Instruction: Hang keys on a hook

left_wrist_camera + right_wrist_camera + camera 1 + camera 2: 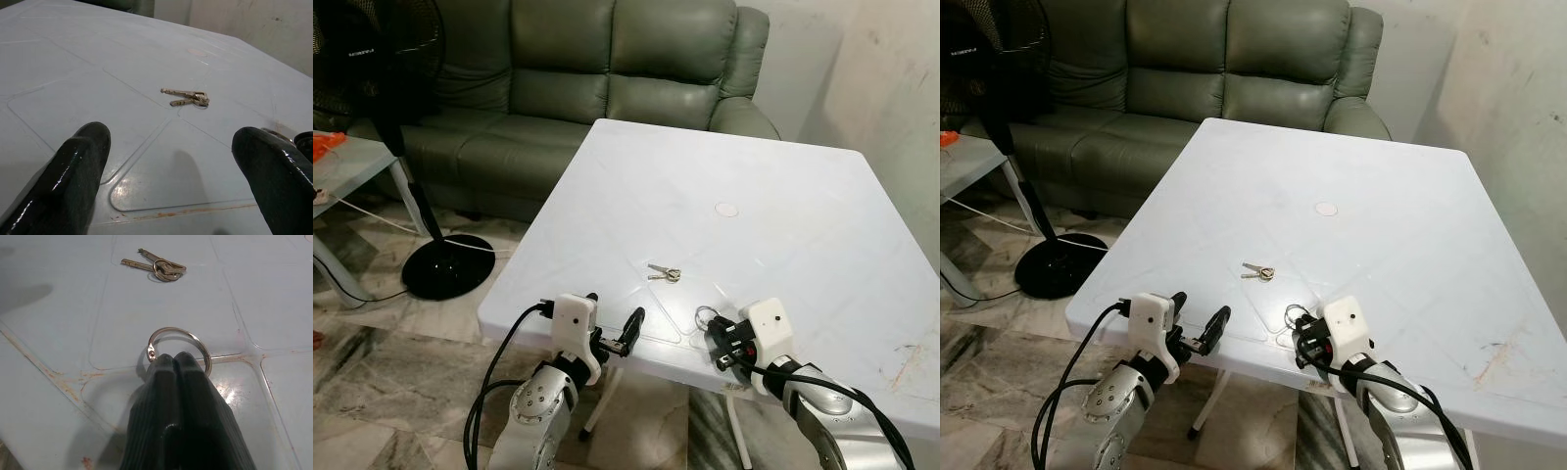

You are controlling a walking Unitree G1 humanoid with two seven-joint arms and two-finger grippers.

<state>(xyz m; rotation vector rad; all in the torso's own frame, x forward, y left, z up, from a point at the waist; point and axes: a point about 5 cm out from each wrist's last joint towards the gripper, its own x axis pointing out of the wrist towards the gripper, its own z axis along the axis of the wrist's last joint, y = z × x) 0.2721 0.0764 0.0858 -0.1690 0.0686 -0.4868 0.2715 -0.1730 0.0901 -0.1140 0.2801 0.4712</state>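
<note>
A: Where do the keys [663,273] lie?

B: Flat on the white bench [783,196], in its near half, a little toward the robot's left of the bench's middle. They are two keys on a small ring, blades lying almost side by side. From the ring, the blades point toward the bench's left edge, so the long axis runs roughly crosswise to the robot, not toward it.

A: And the right gripper [710,328]?

B: It sits low over the bench's near edge, nearer to the robot than the keys. Its fingers [181,396] are pressed together on a round metal ring [179,351], a hinged loop that sticks out ahead of the tips toward the keys. That loop seems to serve as the hook here. A stretch of bare bench separates it from the keys.

A: The left gripper [615,328]?

B: Just off the bench's near edge, fingers spread wide and holding nothing. In the left wrist view the keys lie ahead, between the two fingers [73,171] and slightly toward the right-hand one.

A: Which arm is nearer the keys?

B: About equal by eye; the left looks marginally better lined up. The likely judgement is that the left, being empty, would reach forward to pick up the keys, closing across the blades near the key ring, while the right holds the loop ready.
</note>
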